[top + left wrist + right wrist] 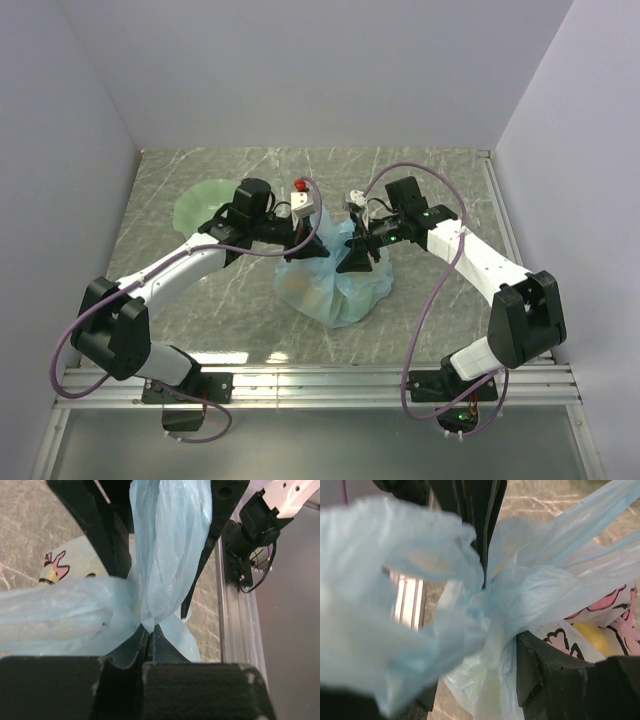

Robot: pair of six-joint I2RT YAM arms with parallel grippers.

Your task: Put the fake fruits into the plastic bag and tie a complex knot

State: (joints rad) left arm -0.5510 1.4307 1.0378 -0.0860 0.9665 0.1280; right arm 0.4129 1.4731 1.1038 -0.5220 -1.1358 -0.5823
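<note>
Grey marbled table: one blue plastic bag, one knot; left gripper clamped on its twisted handle, right gripper parted around the knot; one green dish behind.

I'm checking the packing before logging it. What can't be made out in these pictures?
Fruits: right wrist view, only a yellow patch shows through the bag; kinds and number unclear.
Knot: right wrist view, bunched folds hide how it is tied.
Right tool: right wrist view, the blurred bag loop covers one side; grip unclear.
</note>
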